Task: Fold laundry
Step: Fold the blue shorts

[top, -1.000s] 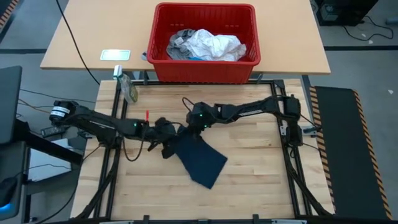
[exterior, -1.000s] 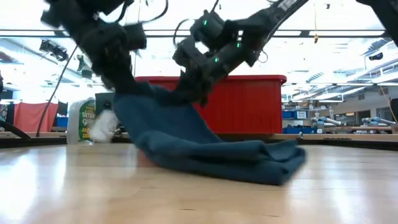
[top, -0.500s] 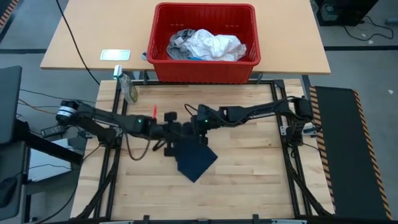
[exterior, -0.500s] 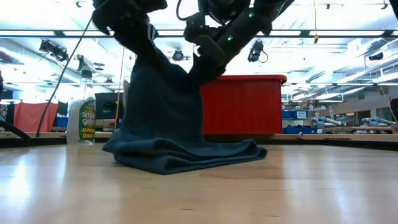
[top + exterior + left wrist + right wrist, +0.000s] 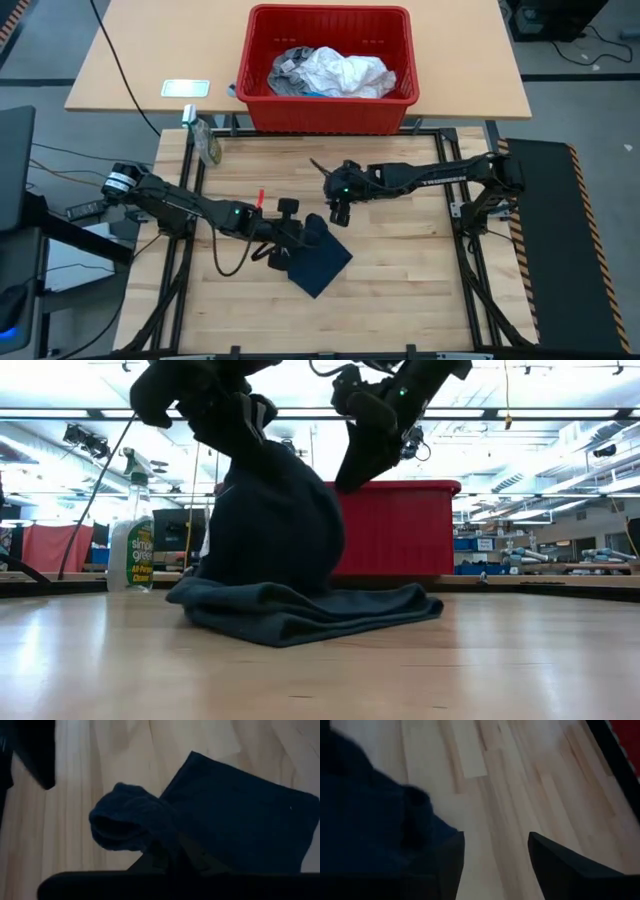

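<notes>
Jaws of the left gripper (image 5: 300, 232) were clamped on the dark navy soft cloth garment (image 5: 320, 262) mid-tabletop; right gripper (image 5: 338, 212) gaped empty above. Mid-fold; next, lay that raised edge flat.

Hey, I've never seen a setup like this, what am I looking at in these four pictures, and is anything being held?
This is a two-armed robot at a wooden table, folding laundry. One picture looks straight down from above, one looks level across the tabletop, and two come from cameras on the arms' wrists.

A dark navy garment lies partly folded on the table. The left pincer is shut on one edge of it and lifts that edge, so the cloth hangs in the level view. The right pincer is open, holds nothing and hangs above the table beside the garment.

Behind the table stands a red basket with more crumpled laundry, and a spray bottle stands at the side.
</notes>
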### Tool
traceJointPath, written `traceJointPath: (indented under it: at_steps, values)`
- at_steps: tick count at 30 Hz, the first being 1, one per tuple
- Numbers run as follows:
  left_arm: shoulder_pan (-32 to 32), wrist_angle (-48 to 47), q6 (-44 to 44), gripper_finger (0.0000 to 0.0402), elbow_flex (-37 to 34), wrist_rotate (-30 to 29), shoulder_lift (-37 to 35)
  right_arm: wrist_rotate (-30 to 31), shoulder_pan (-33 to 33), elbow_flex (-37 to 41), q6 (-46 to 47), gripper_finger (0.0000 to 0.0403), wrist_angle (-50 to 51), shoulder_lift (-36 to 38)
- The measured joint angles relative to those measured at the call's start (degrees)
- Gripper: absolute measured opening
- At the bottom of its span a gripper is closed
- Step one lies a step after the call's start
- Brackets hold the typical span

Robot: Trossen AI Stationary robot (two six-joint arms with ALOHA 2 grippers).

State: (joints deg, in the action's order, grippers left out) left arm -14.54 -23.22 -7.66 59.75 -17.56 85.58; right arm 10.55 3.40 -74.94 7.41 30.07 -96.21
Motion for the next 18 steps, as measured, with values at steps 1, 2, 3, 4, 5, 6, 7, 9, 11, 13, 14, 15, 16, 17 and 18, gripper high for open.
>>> traceJointPath:
  at_steps: [1,2,3,4,5,6,7,9,11,13,14,15,16,17,18]
  values:
    - [-0.20,0.17,-0.51,0.0013,0.00,0.00,0.00,-0.01,0.00,0.00,2.39,0.0226,0.04,0.24]
    - [-0.32,0.69,-1.01,0.0013,0.00,0.00,0.00,-0.08,0.00,0.00,5.16,0.0225,0.05,0.33]
    - [-0.45,1.51,-1.25,0.0013,0.00,0.00,0.00,-0.58,0.00,0.00,7.92,0.0223,0.06,0.36]
    - [-0.50,2.19,-1.54,0.0013,0.00,0.02,0.00,-1.45,0.00,0.00,10.55,0.0219,0.09,0.36]
    - [-0.50,3.10,-1.86,0.0013,0.00,0.27,0.12,-1.80,0.00,0.00,12.81,0.0216,0.21,0.28]
    - [-0.50,4.53,-1.96,0.0013,0.00,0.77,0.43,-1.96,-0.17,0.00,14.97,0.0212,0.49,0.18]
    - [-0.59,5.79,-1.70,0.0013,0.00,1.44,0.59,-1.93,-0.56,0.00,17.34,0.0207,0.87,0.12]
    - [-1.03,7.50,-0.73,0.0013,-0.07,2.91,1.05,-0.35,-1.54,0.00,22.41,0.0199,1.79,-0.12]
    - [-1.62,10.48,-0.68,0.0013,0.06,4.66,2.22,2.65,-2.61,0.00,28.66,0.0191,3.35,-0.22]
    - [-2.23,10.44,-0.63,0.0013,-0.01,6.34,3.92,5.86,-4.01,-0.01,34.46,0.0184,5.22,-0.23]
    - [-2.57,11.01,-0.62,0.0013,-0.02,7.15,5.03,7.72,-4.93,-0.05,36.90,0.0182,6.10,-0.23]
    - [-3.02,11.67,-0.54,0.0013,-0.03,7.73,6.07,9.68,-5.96,-0.07,39.13,0.0180,7.39,-0.23]
    - [-3.52,12.03,-0.54,0.0013,-0.03,8.05,7.12,11.35,-7.25,-0.07,41.56,0.0178,9.03,-0.23]
    - [-4.08,12.45,-0.80,0.0013,-0.04,8.19,8.08,12.66,-8.60,-0.07,44.23,0.0177,10.61,-0.23]
    - [-4.68,13.43,-1.11,0.0013,-0.04,8.30,9.16,13.73,-9.95,-0.07,46.97,0.0176,12.51,-0.23]
